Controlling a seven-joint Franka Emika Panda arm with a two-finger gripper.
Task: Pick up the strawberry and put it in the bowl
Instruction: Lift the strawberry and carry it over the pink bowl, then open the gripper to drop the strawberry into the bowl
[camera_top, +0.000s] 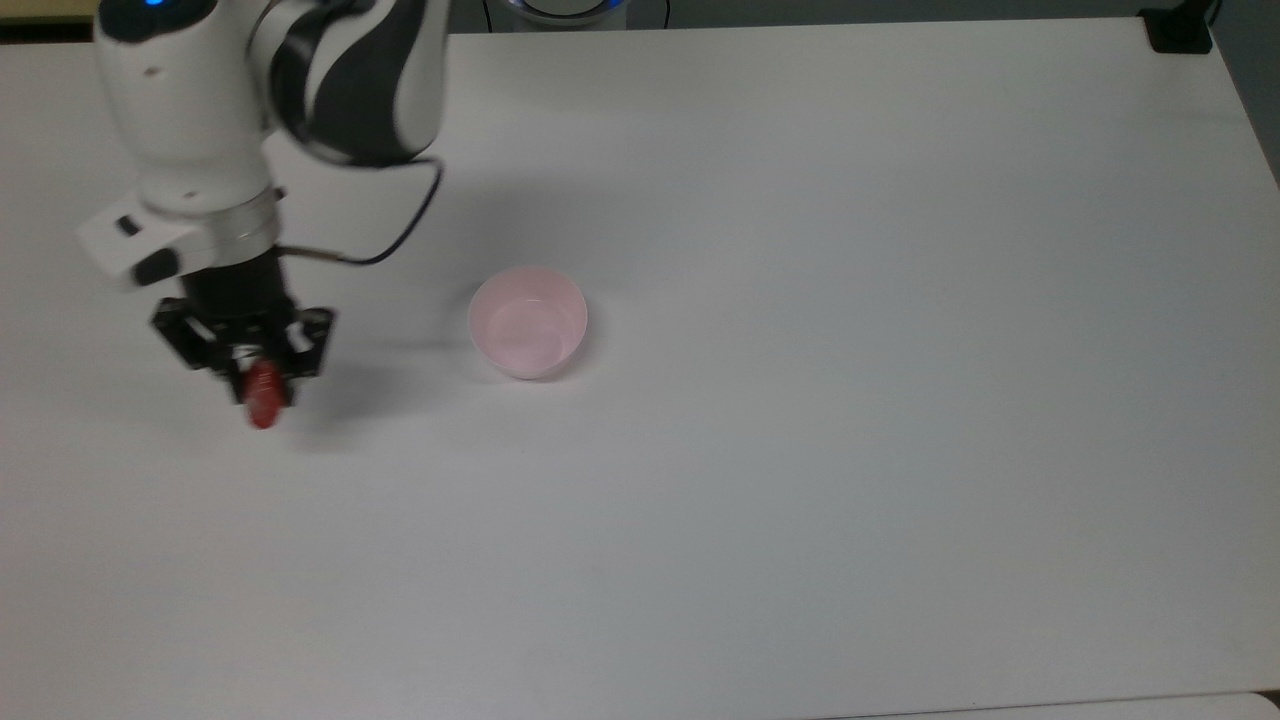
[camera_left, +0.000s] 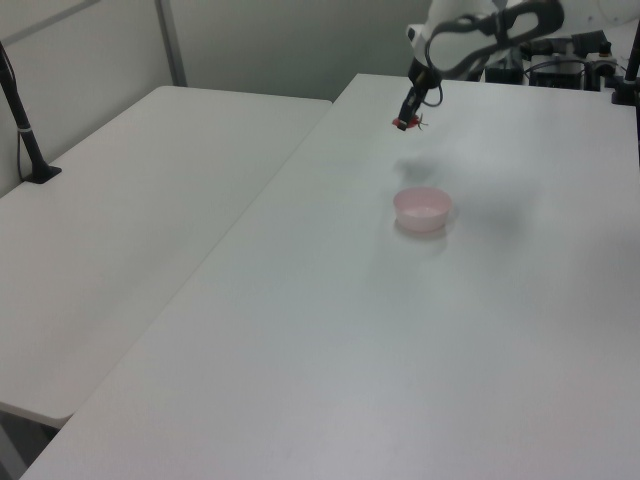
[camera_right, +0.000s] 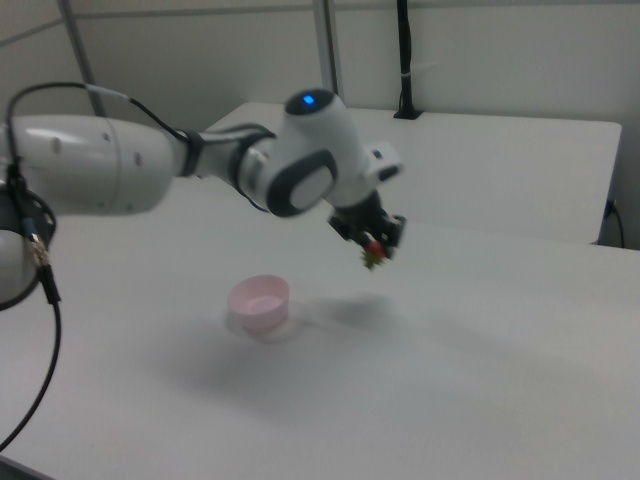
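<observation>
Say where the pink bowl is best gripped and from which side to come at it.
Grip the bowl by its rim, coming straight down from above with one finger inside the wall and one outside. It stands upright and open-mouthed on the table, its smooth rounded walls probably too wide to span. The gripper is now shut on the strawberry.

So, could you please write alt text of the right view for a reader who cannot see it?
A white robot arm holds a small red strawberry in its gripper, lifted above a white table. A pale pink bowl stands on the table, lower and toward the right view's left of the strawberry.
</observation>
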